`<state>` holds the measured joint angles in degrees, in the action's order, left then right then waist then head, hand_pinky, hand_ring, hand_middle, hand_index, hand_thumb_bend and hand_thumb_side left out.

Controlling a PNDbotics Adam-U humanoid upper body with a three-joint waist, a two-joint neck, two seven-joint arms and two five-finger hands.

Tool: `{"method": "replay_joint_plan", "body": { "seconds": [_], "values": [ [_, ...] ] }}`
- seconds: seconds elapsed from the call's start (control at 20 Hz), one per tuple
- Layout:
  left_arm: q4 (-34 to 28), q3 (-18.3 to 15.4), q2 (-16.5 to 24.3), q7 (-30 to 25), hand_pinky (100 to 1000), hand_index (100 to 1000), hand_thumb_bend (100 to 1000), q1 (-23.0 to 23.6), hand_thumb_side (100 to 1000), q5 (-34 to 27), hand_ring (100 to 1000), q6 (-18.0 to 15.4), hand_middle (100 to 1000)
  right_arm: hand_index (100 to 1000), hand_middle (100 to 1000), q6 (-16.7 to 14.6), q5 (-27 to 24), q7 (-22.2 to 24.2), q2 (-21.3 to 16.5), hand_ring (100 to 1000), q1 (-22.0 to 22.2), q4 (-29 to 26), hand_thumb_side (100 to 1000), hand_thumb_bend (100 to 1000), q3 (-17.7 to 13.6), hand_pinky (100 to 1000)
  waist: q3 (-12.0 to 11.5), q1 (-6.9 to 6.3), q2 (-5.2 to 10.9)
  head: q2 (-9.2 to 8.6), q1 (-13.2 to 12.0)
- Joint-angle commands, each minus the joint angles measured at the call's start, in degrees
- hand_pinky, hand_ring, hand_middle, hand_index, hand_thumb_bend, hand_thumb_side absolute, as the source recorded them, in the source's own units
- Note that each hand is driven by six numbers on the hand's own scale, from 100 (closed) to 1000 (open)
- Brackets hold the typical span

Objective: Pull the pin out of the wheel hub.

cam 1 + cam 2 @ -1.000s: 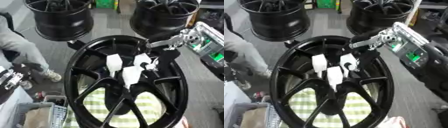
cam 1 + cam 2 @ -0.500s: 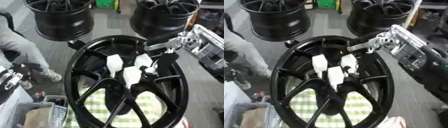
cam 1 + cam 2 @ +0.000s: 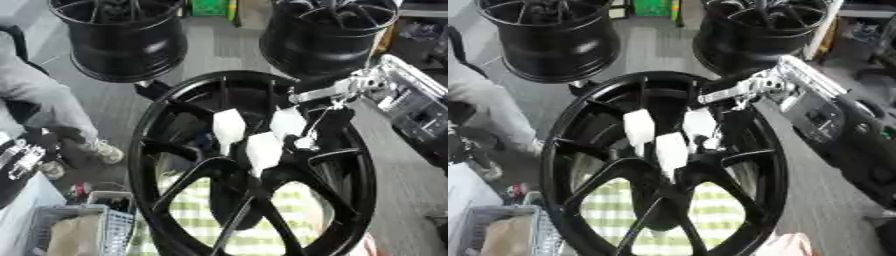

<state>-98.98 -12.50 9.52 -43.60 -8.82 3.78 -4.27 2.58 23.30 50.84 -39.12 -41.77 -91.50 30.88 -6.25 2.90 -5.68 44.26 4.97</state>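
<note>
Hub (image 3: 254, 165) sits mid-wheel with three white pins (image 3: 229, 126) standing up, open spoke gaps all round. Right hand (image 3: 750, 90) reaches over the upper right rim (image 3: 359, 130); whether its fingers grip anything can't be told. It has dipped slightly.

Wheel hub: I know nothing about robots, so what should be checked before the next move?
1. Hub fully in view, centre uncovered: ok.
2. Pins present: ok, three white ones sit at the centre, none pulled out yet.
3. Right hand close to a pin: ok, it reaches in over the upper right rim, just above the right pin.
4. Right hand touching that pin: cannot tell.
5. Grip on a pin: cannot tell.
6. Room to pull: ok, the two wheels behind stand apart from the hub.
</note>
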Motion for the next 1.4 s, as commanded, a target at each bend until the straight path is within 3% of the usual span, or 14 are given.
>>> {"method": "replay_joint_plan", "body": {
  "seconds": [0.05,0.2,0.25,0.5,0.8,1.1,1.4],
  "values": [
    [-0.9,0.1,0.9,-0.1,557,802,100,-0.7,814,-0.1,514,-0.2,673,659,515,0.7,-0.3,-2.0,-1.1,441,-0.9,0.0,268,100,-1.5,385,0.1,-0.28,0.58,-0.15,0.1],
    [-0.9,0.1,0.9,-0.1,557,802,100,-0.7,814,-0.1,514,-0.2,673,579,449,1.3,-0.7,-4.0,-1.2,392,-1.2,-0.3,293,100,-1.8,326,0.2,-0.32,0.59,-0.15,0.1],
    [-0.9,0.1,0.9,-0.1,558,802,100,-0.7,814,-0.1,514,-0.2,673,573,442,1.5,-0.8,-4.5,-1.3,388,-1.3,-0.5,252,100,-2.0,320,0.2,-0.32,0.60,-0.15,0.1],
    [-0.9,0.1,1.0,-0.1,557,802,100,-0.6,814,-0.1,514,-0.2,673,555,420,2.6,-2.3,-5.5,-2.9,379,-2.2,-2.3,232,100,-3.3,308,0.4,-0.26,0.69,-0.15,0.0],
    [-0.9,-0.1,1.3,0.0,558,802,100,-0.5,815,0.0,514,-0.2,673,558,415,5.2,-5.1,-6.8,-8.6,380,-2.0,-7.1,169,100,-8.0,310,1.0,0.11,0.82,-0.15,-0.5],
    [-0.9,-0.5,1.5,0.3,558,802,100,-0.4,815,0.2,515,0.0,673,577,411,7.7,-5.7,-12.8,-16.4,373,4.2,-11.0,100,100,-17.6,303,1.9,0.32,0.79,-0.15,-1.3],
    [-1.1,-1.0,1.3,0.9,558,802,100,-0.3,814,0.2,515,0.1,674,575,404,11.0,-3.6,-25.4,-19.7,363,17.4,-6.7,100,100,-30.0,291,2.8,-0.05,0.61,-0.15,-2.2]
  ]
}}
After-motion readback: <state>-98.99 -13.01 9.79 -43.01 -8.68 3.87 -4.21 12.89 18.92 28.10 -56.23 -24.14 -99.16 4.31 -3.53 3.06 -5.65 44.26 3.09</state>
